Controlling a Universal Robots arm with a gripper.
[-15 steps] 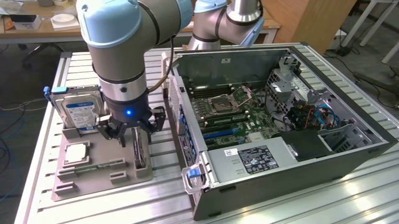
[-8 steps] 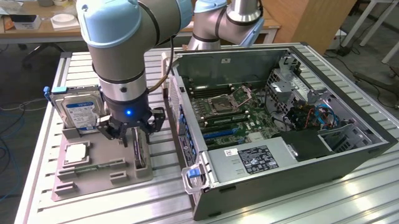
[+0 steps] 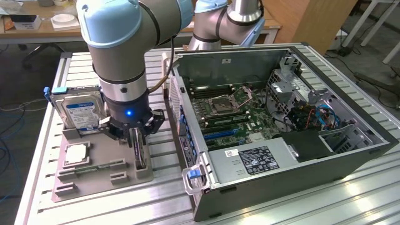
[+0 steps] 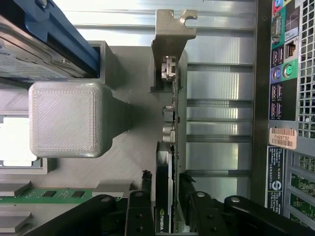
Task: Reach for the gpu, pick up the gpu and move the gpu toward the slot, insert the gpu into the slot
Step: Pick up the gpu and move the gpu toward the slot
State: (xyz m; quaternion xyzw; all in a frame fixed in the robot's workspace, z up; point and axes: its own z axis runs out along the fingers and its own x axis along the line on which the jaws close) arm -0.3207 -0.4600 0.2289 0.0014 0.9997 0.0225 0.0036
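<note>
Ext. cam: high, angled down over table, arm near, PC case at the exterior view's right. Wrist cam: close, straight down past gripper onto gpu. Shared: gpu, grey tray, case's rear.

I work in a robotics lab or test workshop. My jointed arm hangs over a slatted aluminium table, where an open computer case lies with its motherboard bared. Just beside the case sits a grey printed fixture holding loose computer parts. Behind the case are a cluttered wooden desk and cables trailing across the floor.
</note>
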